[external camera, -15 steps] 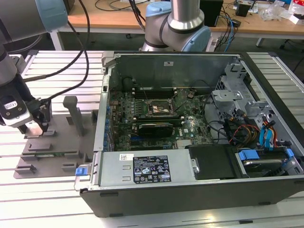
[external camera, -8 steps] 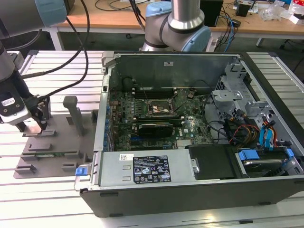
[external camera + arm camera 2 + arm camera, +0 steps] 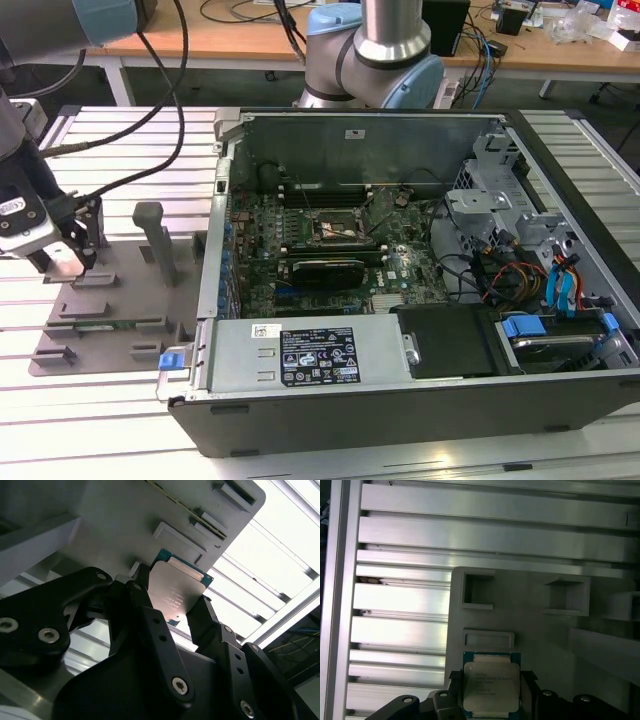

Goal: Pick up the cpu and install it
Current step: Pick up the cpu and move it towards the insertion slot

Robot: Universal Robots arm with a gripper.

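- Jaws clenched on the cpu [image 3: 175,592] edges, at the grey fixture plate [image 3: 120,300], on the exterior view's left.
- Pick looks made; motherboard socket [image 3: 338,228] well apart, apparently empty, so install not done.

At nine o'clock from the open computer case [image 3: 400,400], the gripper [image 3: 66,262] hovers over the grey fixture plate [image 3: 120,300], pinching the cpu [image 3: 60,267].
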